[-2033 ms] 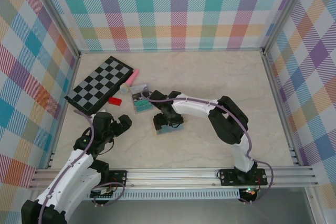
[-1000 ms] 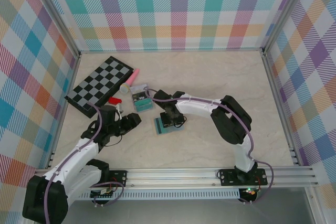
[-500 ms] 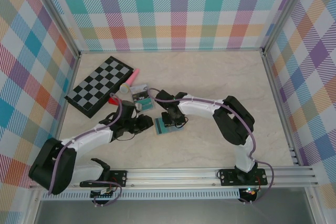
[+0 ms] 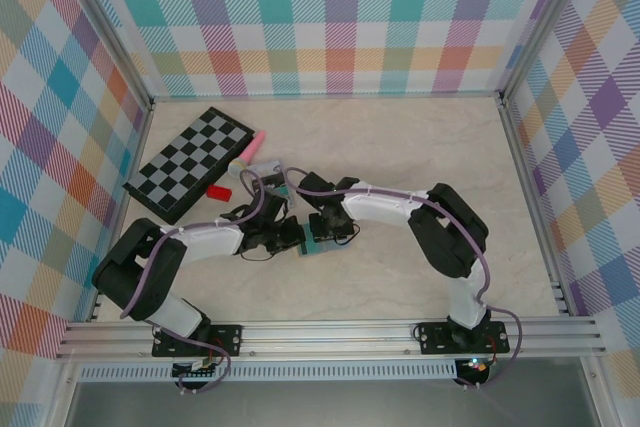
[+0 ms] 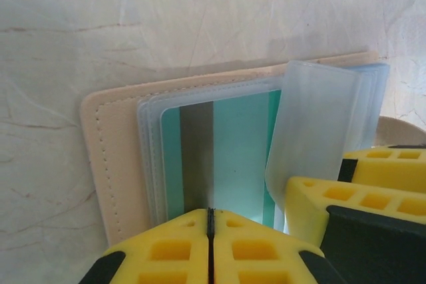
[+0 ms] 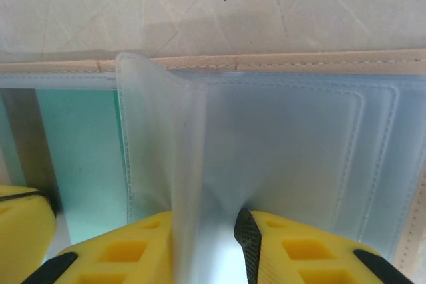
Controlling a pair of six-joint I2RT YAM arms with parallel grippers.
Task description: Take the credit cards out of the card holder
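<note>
Both end effectors meet at the card holder [image 4: 318, 244], which lies open on the worktop [image 4: 420, 157] just left of frame centre in the top view, below-right of the chessboard [image 4: 190, 162]. Left end effector [image 5: 210, 244]: pads pressed flat together at the near edge of the teal card [image 5: 233, 144], which sits in its sleeve; can't tell if the card is pinched. Right end effector [image 6: 206, 241]: fingers parted around a clear sleeve leaf [image 6: 160, 151] that stands upright off the tan cover.
</note>
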